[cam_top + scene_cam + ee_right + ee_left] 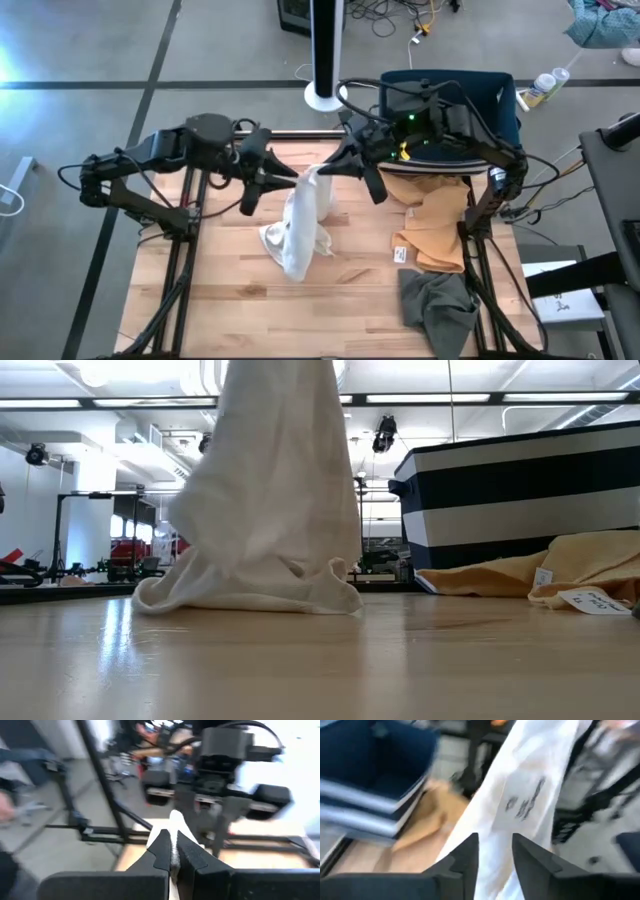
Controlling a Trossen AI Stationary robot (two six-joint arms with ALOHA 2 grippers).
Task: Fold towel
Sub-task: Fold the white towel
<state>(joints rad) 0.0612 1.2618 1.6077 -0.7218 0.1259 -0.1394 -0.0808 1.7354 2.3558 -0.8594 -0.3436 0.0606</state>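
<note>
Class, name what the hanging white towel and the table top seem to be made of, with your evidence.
White towel: soft woven cloth, probably cotton, matt; it hangs in limp folds and bears a sewn label. Table top: wood, jointed pale strips with visible grain and a slight sheen, apparently sealed.

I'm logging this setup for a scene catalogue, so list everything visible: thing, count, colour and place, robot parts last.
white towel: one, white, hanging over the table's middle, lower end bunched on the wood
tan towel: one, tan, crumpled at the table's right side by the bin
grey towel: one, dark grey, heaped at the near right corner
striped bin: one, dark blue and white, far right of the table
table: one, light wood
right gripper: one, dark, shut on the white towel's upper end
left gripper: one, dark, fingers apart beside the hanging white towel
</note>
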